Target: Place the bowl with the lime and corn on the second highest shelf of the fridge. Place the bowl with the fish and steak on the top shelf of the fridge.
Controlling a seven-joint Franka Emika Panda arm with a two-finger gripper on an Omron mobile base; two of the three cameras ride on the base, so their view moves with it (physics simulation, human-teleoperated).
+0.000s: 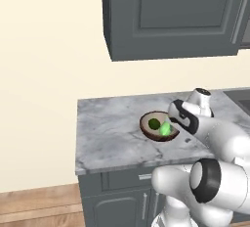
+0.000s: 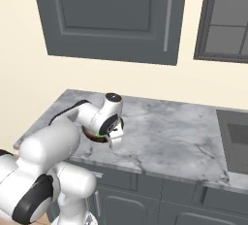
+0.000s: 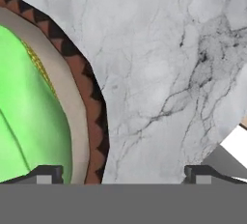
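Counter: grey marble top [image 1: 112, 128] under my dark wall cabinet [image 1: 171, 15].
Bowl: brown-rimmed bowl [image 1: 149, 123] sits on the counter.
Gripper: my gripper [image 3: 123, 175] is spread wide, straddling the bowl's rim.
Corn: corn [image 1: 166, 129] inside the bowl.
Lime: lime [image 1: 154, 123] beside the corn.

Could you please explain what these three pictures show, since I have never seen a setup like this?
This is a rendered kitchen with a white robot arm on a wheeled base. Two pictures come from cameras on the base, behind the arm to its left and right. The third looks along its gripper, whose jaws stand open, one either side of the rim of a brown patterned bowl; nothing is held. The bowl sits on the marble counter and holds a dark lime and light-green corn. Grey cabinets hang above.
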